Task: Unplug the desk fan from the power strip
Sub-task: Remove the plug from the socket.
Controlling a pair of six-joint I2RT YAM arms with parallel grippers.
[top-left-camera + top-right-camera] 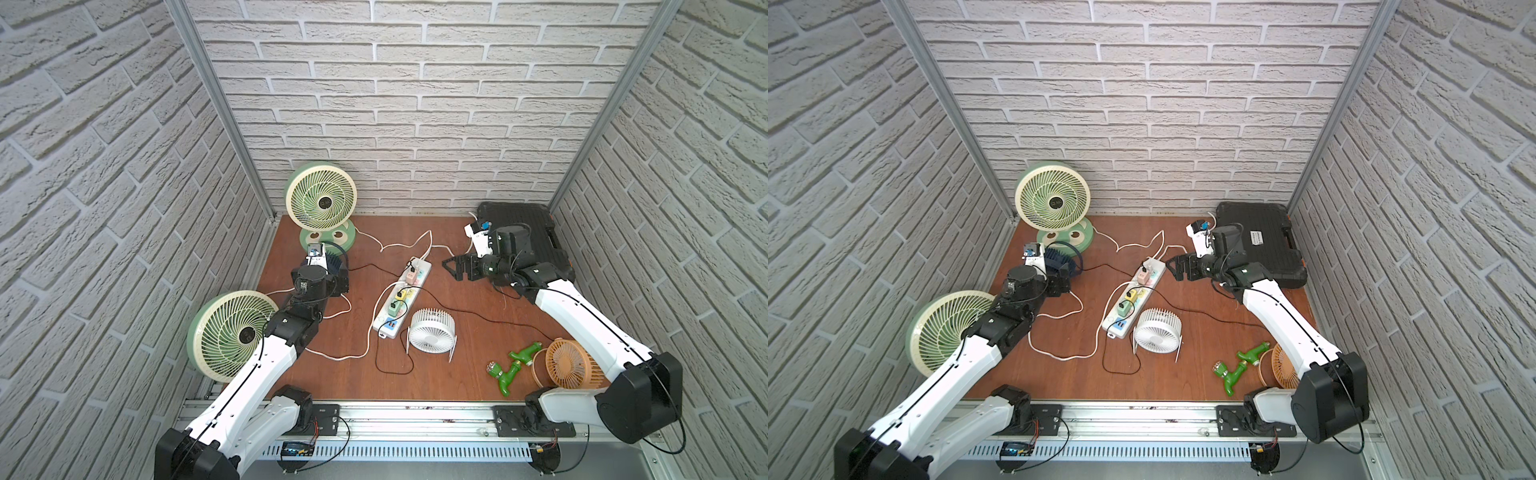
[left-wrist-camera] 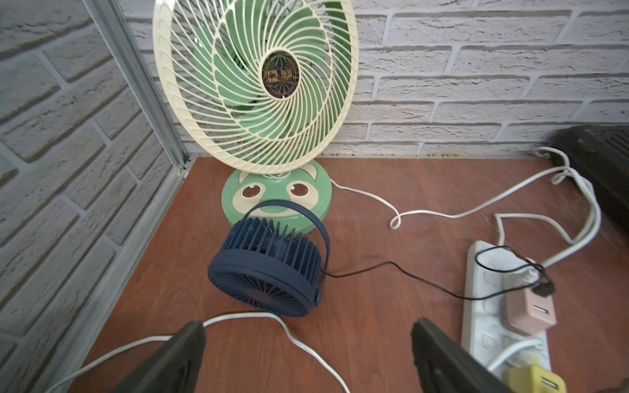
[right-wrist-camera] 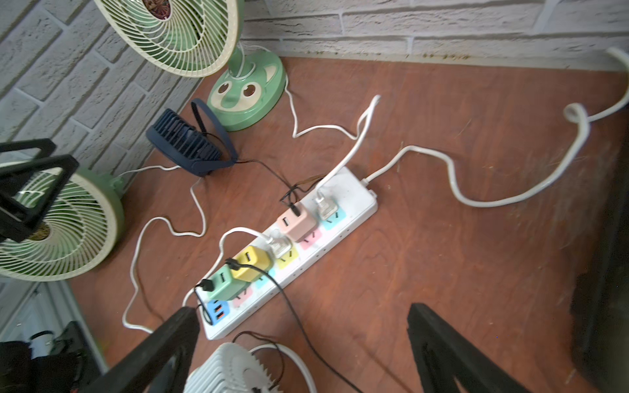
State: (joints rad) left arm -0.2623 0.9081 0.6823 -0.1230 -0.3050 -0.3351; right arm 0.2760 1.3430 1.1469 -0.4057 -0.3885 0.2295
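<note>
R hand (image 1: 449, 268) open, empty, near pwr strip (image 3: 352, 195); L hand (image 2: 308, 326) open.

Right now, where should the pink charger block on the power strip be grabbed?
Grip the pink charger block by its flat sides, probably from above: it stands upright out of the power strip, proud of the white plug beside it. Keep off the black cable entering its top.

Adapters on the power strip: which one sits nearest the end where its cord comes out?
The pink adapter; the other two sit further along the power strip.
</note>
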